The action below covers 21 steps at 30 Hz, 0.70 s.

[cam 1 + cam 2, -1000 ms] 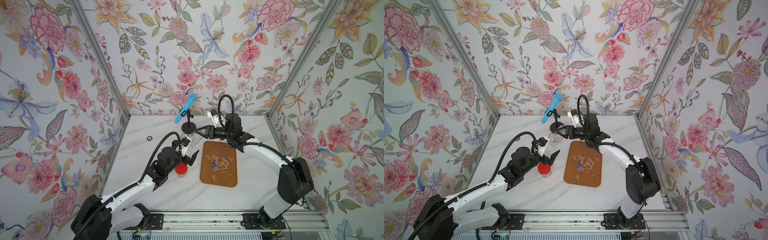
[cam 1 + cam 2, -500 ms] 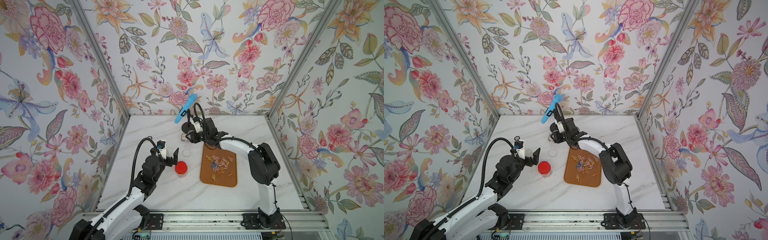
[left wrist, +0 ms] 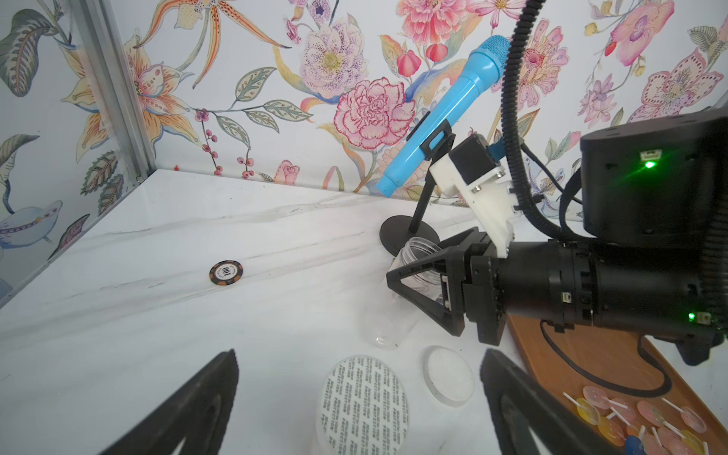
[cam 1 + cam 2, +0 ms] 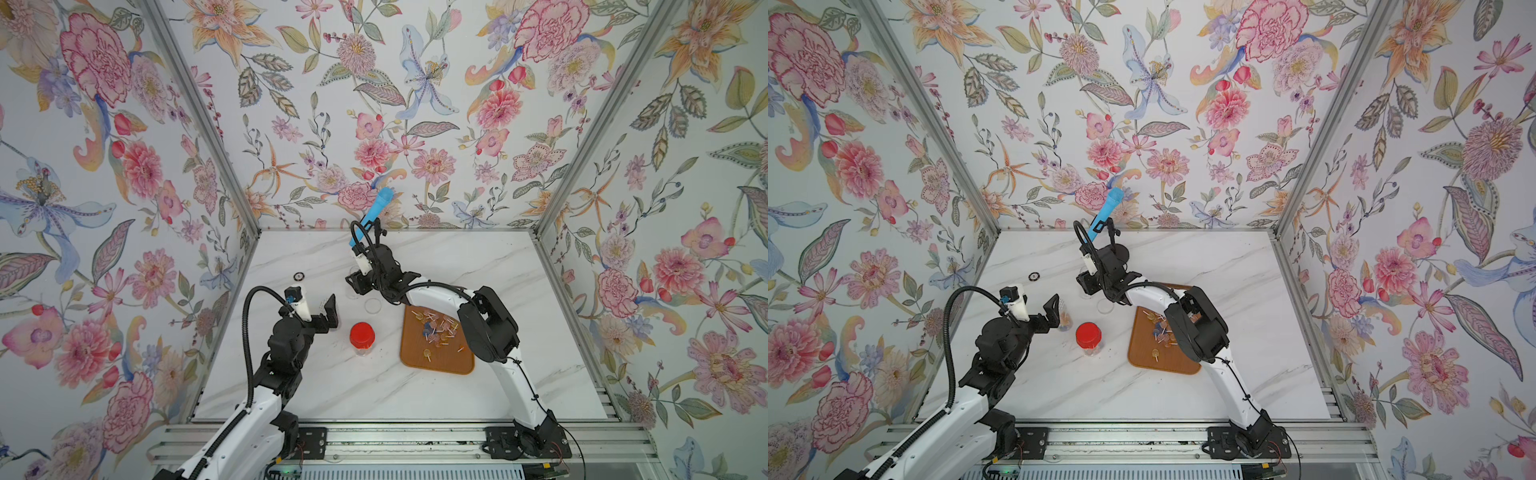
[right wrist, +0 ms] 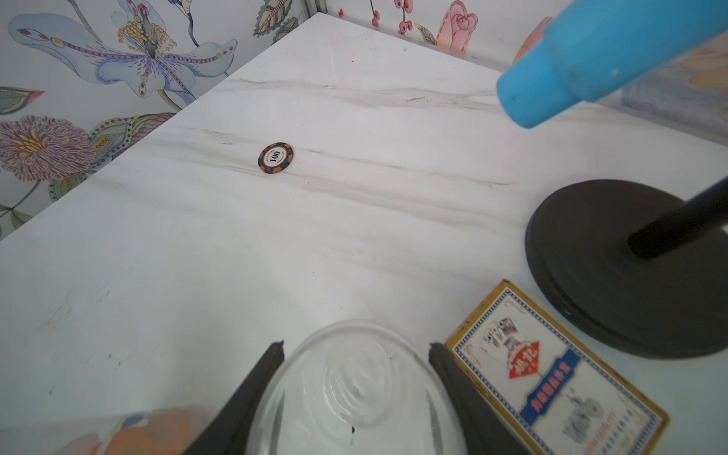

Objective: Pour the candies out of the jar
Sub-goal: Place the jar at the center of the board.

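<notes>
The candies [image 4: 436, 330] lie scattered on the brown tray [image 4: 453, 365], so the pour itself appears complete. The right gripper [image 5: 354, 352] is part-closed around the clear jar [image 5: 356, 394], which looks empty and upright, just beside a card box [image 5: 551, 386] and a microphone stand base [image 5: 630, 268]. The left gripper [image 3: 359, 350] stands wide open, holding nothing. In my judgement the next move is to let go of the jar.
</notes>
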Motion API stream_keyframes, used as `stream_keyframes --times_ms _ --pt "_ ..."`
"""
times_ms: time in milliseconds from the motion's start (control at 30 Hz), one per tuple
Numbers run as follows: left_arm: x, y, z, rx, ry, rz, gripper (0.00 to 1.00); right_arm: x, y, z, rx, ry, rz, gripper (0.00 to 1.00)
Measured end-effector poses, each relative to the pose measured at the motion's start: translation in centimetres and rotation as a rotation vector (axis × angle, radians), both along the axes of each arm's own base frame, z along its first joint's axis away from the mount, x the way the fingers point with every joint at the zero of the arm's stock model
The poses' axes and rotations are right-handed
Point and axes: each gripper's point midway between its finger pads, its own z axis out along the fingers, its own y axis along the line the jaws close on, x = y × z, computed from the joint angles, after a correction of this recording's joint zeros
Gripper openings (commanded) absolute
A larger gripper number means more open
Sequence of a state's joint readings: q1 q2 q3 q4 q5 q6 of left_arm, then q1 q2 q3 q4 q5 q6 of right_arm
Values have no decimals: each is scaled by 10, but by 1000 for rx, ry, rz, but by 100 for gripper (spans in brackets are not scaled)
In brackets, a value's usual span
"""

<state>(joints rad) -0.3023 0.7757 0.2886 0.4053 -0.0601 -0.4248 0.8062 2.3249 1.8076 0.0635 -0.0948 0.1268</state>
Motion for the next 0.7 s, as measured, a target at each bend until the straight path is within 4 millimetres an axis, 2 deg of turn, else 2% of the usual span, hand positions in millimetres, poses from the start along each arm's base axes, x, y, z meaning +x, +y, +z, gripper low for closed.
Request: stream_keyframes --times_ms 100,200,367,533,633,700 --pt "-1 3 -2 -7 3 8 99 1 4 3 -6 -25 5 55" --pt "-2 4 -3 -11 0 12 99 2 6 7 -11 -45 6 68" --pt "-4 8 -16 -14 26 24 99 2 8 11 -13 -55 9 79" --pt "-6 9 -19 -26 31 29 99 -1 6 11 -20 -38 7 83" --pt "-7 11 -15 -36 15 33 99 -9 -2 24 -19 -26 4 85" --pt "-9 12 -16 -45 14 40 99 -17 -11 44 -7 -23 -1 86"
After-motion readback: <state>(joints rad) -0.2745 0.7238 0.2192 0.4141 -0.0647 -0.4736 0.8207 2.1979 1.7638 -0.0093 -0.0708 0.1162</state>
